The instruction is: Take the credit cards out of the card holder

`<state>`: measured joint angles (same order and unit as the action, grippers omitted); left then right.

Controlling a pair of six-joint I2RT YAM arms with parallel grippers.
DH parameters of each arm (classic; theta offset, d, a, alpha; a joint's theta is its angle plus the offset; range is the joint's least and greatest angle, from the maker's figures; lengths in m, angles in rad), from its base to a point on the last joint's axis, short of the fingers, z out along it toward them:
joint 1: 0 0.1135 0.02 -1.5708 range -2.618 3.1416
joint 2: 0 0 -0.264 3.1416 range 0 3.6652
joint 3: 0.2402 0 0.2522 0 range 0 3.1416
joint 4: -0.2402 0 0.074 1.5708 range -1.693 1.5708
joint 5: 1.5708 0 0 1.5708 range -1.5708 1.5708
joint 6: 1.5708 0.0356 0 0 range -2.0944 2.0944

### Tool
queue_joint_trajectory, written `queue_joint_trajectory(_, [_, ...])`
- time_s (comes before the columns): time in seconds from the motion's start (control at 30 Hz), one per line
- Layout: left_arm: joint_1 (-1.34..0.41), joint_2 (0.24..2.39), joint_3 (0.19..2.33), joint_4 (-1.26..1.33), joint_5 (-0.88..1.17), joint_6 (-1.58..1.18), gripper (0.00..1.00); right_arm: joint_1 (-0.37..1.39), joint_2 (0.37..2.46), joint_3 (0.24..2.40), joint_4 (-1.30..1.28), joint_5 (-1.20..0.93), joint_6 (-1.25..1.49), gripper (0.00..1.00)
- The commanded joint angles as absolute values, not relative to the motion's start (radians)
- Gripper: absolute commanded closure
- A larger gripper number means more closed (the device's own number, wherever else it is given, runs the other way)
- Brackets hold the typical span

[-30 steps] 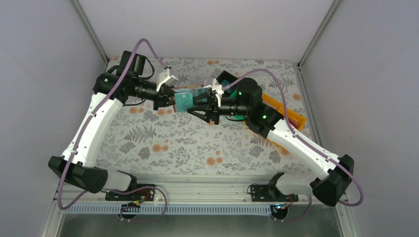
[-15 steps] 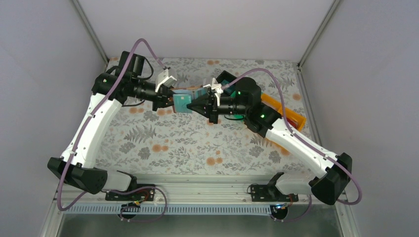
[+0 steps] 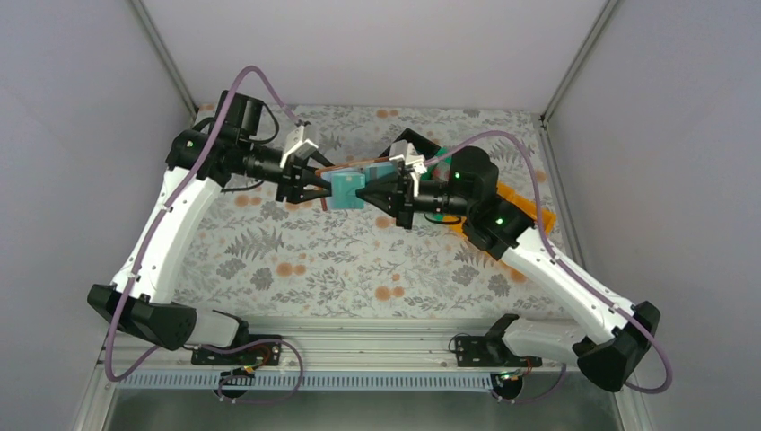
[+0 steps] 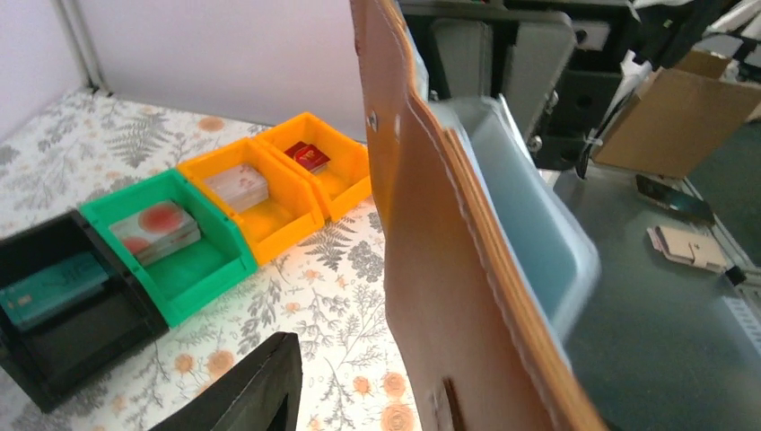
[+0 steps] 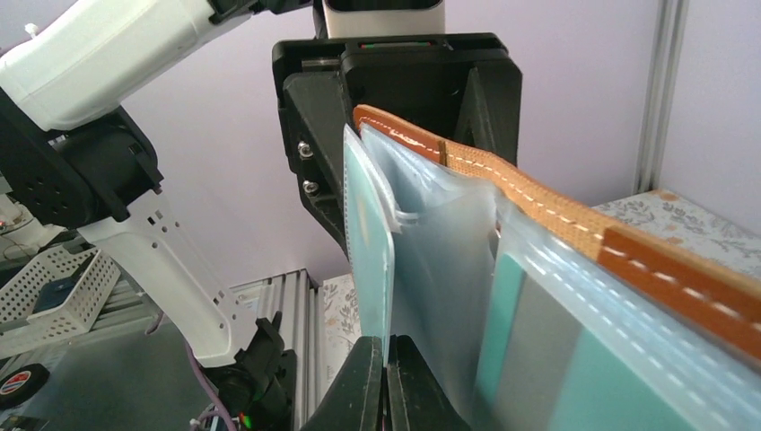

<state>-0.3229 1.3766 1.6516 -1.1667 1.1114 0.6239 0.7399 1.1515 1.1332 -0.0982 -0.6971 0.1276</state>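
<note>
The card holder (image 3: 345, 190) hangs in the air above the middle of the table, brown outside (image 4: 440, 269) and pale blue-grey inside. My right gripper (image 3: 373, 191) is shut on the lower edge of one pale inner flap (image 5: 368, 233), its jaws (image 5: 388, 359) pressed together. Teal credit cards (image 5: 592, 377) show through the clear pockets. My left gripper (image 3: 314, 186) stands open around the holder's other end. One black finger (image 4: 247, 395) sits clear of the leather and the other is hidden behind it.
A row of bins lies at the back right: a black bin (image 4: 54, 350) with a teal card, a green bin (image 4: 202, 274), then two orange bins (image 4: 269, 233) holding cards, one red (image 4: 310, 157). The flowered table (image 3: 359, 260) lies below both arms.
My right gripper closed on the holder's flap, then my left gripper opened. The holder and the right arm shifted slightly to the right.
</note>
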Motion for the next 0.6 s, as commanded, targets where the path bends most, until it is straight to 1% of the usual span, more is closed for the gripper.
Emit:
queue_joint_trajectory(0.0, [-0.325, 1.374, 1.699, -1.230, 1.203, 0.710, 0.48, 0.695, 1.112, 1.127, -0.118, -0.654, 0.128, 0.96])
queue_joint_trajectory(0.27, [-0.327, 1.391, 1.693, -1.283, 1.237, 0.772, 0.36, 0.667, 1.106, 1.166, -0.191, -0.690, 0.085, 0.96])
queue_joint_trajectory(0.43, [-0.328, 1.382, 1.680, -1.280, 1.258, 0.780, 0.33, 0.660, 1.116, 1.193, -0.215, -0.750, 0.061, 0.96])
queue_joint_trajectory(0.5, [-0.333, 1.393, 1.679, -1.247, 1.243, 0.723, 0.36, 0.660, 1.134, 1.202, -0.209, -0.802, 0.054, 0.96])
queue_joint_trajectory(0.57, [-0.344, 1.396, 1.668, -1.209, 1.224, 0.690, 0.45, 0.662, 1.154, 1.213, -0.203, -0.838, 0.052, 0.96])
